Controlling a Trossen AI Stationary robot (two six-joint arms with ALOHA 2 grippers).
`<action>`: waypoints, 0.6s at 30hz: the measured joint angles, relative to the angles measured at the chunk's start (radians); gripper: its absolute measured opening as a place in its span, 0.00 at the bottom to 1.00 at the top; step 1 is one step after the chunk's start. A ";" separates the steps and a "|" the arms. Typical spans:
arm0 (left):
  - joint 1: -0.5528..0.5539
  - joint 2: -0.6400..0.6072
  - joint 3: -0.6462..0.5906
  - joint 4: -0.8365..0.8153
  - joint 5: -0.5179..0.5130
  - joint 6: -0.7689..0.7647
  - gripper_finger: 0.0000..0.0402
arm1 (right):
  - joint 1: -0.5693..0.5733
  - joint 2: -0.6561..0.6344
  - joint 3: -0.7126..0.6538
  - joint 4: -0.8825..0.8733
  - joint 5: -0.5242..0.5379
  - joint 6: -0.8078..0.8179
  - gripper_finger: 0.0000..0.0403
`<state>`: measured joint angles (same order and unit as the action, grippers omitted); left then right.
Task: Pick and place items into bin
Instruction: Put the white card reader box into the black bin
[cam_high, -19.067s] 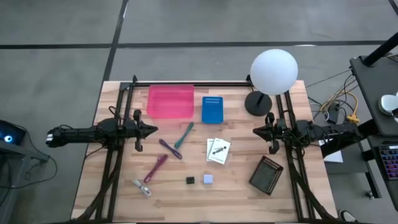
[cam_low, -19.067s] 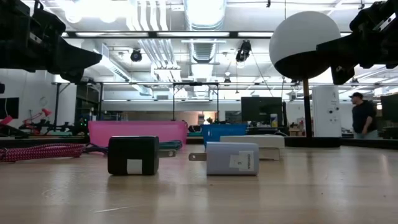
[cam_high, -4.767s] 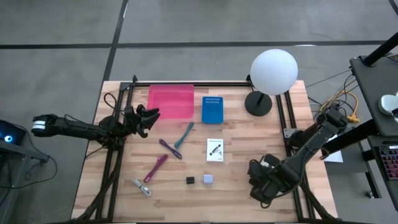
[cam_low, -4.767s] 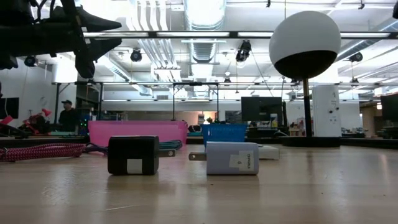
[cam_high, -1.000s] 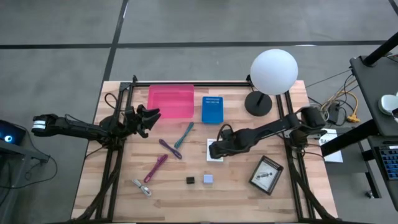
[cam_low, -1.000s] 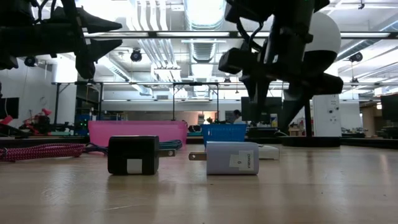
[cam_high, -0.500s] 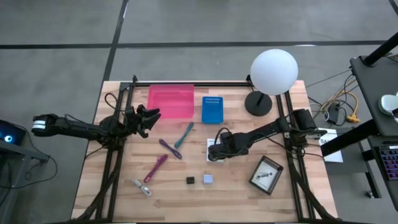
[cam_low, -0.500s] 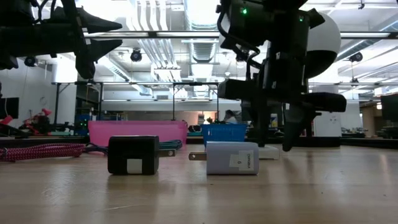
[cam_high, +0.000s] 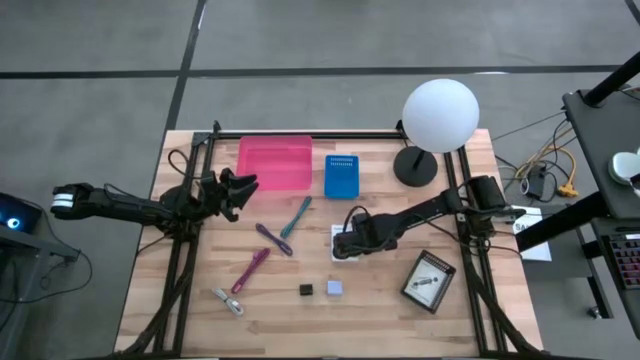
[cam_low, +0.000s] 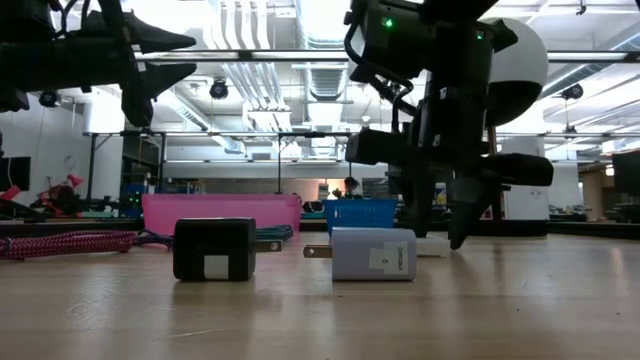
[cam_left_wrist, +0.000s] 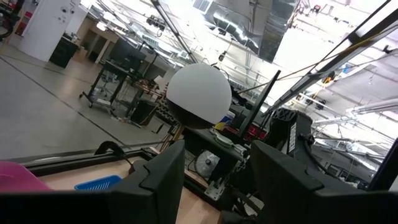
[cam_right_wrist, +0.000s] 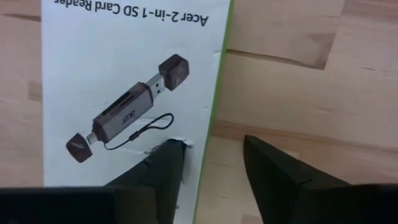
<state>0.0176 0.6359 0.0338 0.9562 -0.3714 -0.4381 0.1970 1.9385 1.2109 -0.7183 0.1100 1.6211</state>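
Your right jaws (cam_high: 343, 243) are low over the white printed card (cam_right_wrist: 130, 93) at the middle of the surface (cam_high: 380, 300), spread apart astride its green edge. Your left jaws (cam_high: 243, 185) wait parted, raised beside the pink bin (cam_high: 274, 163).

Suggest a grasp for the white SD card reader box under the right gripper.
Probably the long edge with the green stripe. The white box lies flat on the table; the right gripper, open, already straddles that edge. Come straight down and pinch across it.
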 joint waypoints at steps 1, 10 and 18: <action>0.000 0.000 0.000 0.000 0.000 0.000 0.42 | 0.000 0.001 0.001 0.000 -0.001 -0.004 0.35; 0.000 -0.002 0.000 -0.003 0.000 0.000 0.42 | 0.001 -0.001 0.012 -0.006 -0.011 -0.024 0.12; 0.000 -0.002 0.000 -0.003 0.000 0.000 0.42 | 0.001 -0.013 0.023 -0.015 -0.061 -0.043 0.03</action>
<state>0.0174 0.6342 0.0341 0.9535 -0.3714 -0.4381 0.1982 1.9252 1.2339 -0.7329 0.0487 1.5784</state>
